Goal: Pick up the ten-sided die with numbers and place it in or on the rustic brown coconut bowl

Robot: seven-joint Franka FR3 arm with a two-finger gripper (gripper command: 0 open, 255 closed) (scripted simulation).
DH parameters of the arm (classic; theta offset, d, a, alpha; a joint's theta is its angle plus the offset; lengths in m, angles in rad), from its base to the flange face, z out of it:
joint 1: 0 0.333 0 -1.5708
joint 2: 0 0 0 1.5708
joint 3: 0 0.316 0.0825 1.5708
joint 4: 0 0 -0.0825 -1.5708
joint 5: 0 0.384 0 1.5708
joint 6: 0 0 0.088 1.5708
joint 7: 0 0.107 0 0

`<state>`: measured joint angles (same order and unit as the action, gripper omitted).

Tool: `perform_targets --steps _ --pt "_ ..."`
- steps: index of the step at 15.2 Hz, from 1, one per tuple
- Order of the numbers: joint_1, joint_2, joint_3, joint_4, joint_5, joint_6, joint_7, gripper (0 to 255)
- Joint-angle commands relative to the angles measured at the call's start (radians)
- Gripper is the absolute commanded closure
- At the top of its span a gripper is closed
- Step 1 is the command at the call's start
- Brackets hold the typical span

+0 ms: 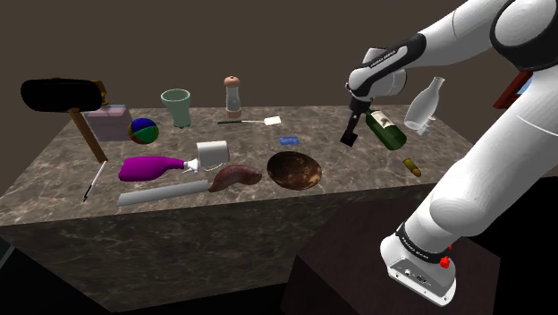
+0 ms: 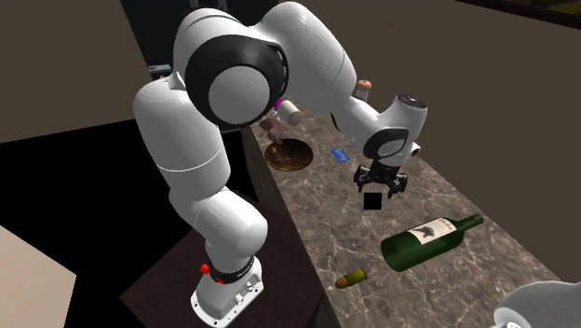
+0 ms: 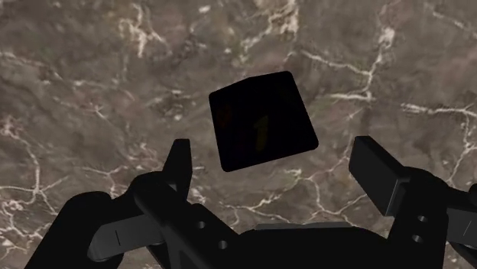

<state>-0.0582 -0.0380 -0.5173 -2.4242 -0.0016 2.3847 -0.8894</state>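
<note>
A black die (image 3: 262,121) with faint orange numbers lies on the marble table (image 3: 92,92), just beyond my fingertips and between their lines. My black gripper (image 3: 279,168) is open, and neither finger touches the die. In the second exterior view the gripper (image 2: 382,179) hangs a little above the die (image 2: 372,200). In the shoulder view the gripper (image 1: 350,134) points down at the table's right half. The brown coconut bowl (image 1: 294,170) sits to the shoulder view's left of it, near the front edge, and stands apart from the die as the bowl (image 2: 287,155) in the second exterior view.
A green wine bottle (image 1: 386,130) lies close to the gripper, with a clear bottle (image 1: 425,106) behind it. A small brown cylinder (image 1: 411,166) lies near the front edge. A blue block (image 1: 287,140), mug (image 1: 212,154), purple bottle (image 1: 150,167) and hammer (image 1: 67,98) lie further left.
</note>
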Motion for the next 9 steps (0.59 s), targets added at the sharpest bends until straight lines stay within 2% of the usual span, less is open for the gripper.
perform_targets --steps 1,2,9 --pt "0.001 0.022 -0.001 -0.005 0.016 0.025 -0.013 0" --pt "0.002 0.041 -0.001 -0.011 0.031 0.047 -0.023 0" --pt "0.002 0.041 -0.001 -0.011 0.031 0.047 -0.023 0"
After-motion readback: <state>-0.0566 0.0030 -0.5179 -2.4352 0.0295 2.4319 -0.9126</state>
